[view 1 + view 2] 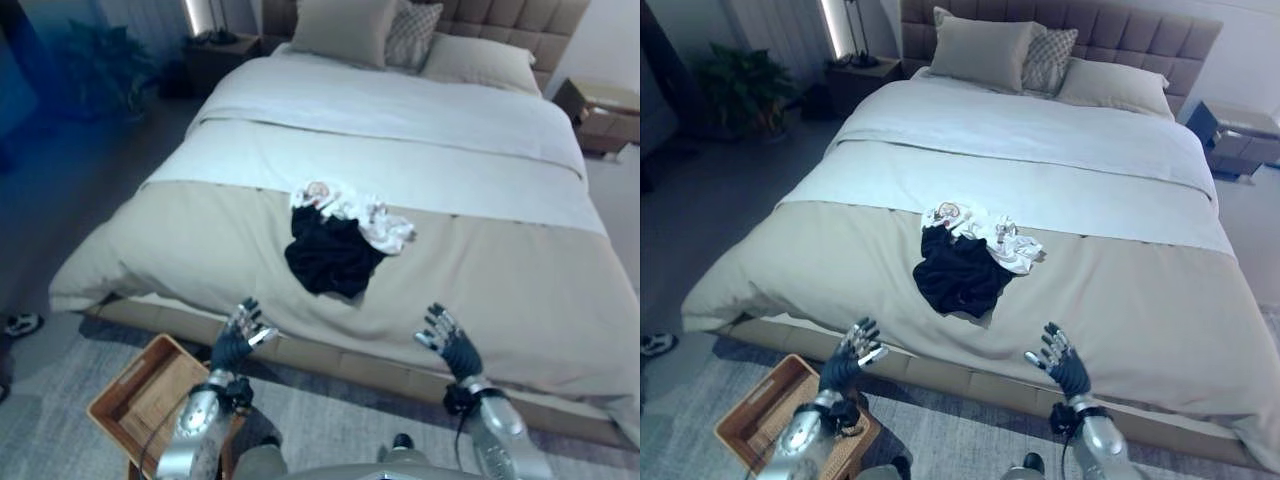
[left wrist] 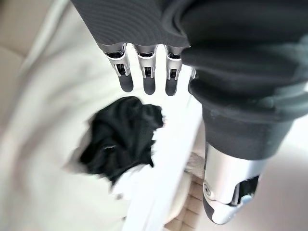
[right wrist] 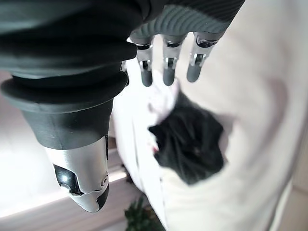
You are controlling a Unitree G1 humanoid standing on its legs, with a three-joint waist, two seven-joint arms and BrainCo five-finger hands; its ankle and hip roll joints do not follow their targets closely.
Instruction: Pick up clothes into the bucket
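Note:
A black garment [image 1: 330,255] lies crumpled on the beige blanket of the bed [image 1: 520,290], with a white patterned garment [image 1: 368,215] bunched against its far side. The black garment [image 2: 120,137] also shows past the left hand's fingers, and the black garment [image 3: 192,142] past the right hand's. A wooden basket [image 1: 140,400] stands on the floor at the lower left, below the bed's foot. My left hand [image 1: 240,338] is raised over the bed's edge, fingers straight and empty. My right hand [image 1: 447,340] is raised at the same height, open and empty. Both are short of the clothes.
Pillows [image 1: 345,30] lean on the headboard at the far end. Nightstands stand on both sides: one at the far left [image 1: 215,55], one at the far right [image 1: 600,115]. A potted plant [image 1: 740,90] is by the left wall. A shoe [image 1: 20,324] lies on the floor at the left.

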